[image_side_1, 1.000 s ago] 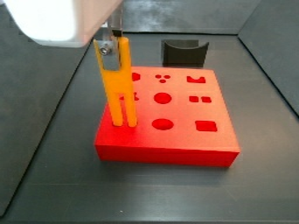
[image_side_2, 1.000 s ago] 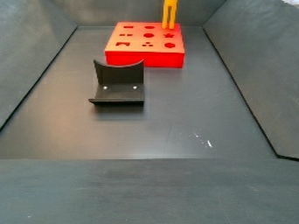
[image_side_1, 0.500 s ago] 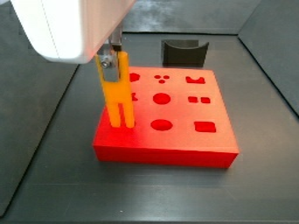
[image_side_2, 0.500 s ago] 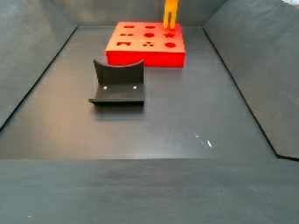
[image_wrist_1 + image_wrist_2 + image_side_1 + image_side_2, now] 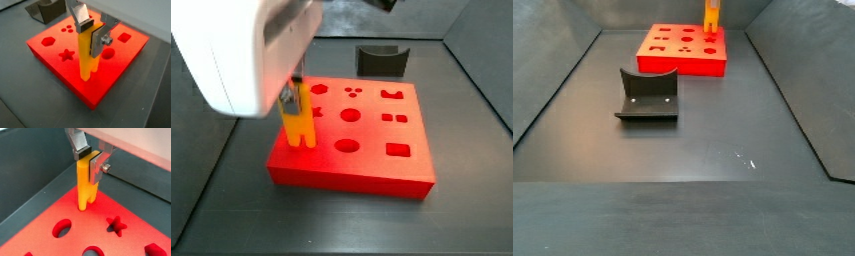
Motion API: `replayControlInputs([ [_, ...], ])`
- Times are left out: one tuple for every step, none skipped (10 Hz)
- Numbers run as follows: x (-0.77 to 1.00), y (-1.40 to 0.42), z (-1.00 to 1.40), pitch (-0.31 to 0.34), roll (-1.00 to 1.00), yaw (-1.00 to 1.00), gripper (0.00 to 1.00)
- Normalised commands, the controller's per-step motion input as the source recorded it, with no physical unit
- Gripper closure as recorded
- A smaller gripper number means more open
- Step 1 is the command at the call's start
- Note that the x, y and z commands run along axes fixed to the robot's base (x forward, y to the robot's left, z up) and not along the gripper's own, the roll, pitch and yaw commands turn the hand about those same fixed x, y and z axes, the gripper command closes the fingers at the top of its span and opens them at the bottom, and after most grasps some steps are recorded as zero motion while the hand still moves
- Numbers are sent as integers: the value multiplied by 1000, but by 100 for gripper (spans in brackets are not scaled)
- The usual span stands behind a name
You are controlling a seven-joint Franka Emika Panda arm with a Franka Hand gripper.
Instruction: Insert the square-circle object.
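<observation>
My gripper (image 5: 91,34) is shut on the square-circle object (image 5: 87,62), a long orange-yellow peg held upright. Its forked lower end is partly sunk into a hole in the red block (image 5: 127,50), near one corner. The gripper (image 5: 90,162), the peg (image 5: 85,190) and the block (image 5: 87,228) also show in a wrist view. In a side view the gripper (image 5: 291,100) holds the peg (image 5: 297,128) at the near left corner of the block (image 5: 372,165). In a side view only the peg (image 5: 712,15) shows over the block (image 5: 680,62).
The red block has several shaped holes in its top. The dark fixture (image 5: 647,95) stands on the grey floor apart from the block, and shows behind it in a side view (image 5: 380,58). Sloping grey walls (image 5: 553,90) enclose the floor.
The gripper with the peg has come lower. The red block has slid a little, to the left in a side view.
</observation>
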Motion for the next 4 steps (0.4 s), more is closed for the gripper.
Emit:
replayControlInputs([
  [0,0,-937,71,-13,0,100],
  [0,0,-1000,50,-26,0,100],
  [0,0,-40,20,0,0,100],
  [0,0,0,0,0,0,100],
])
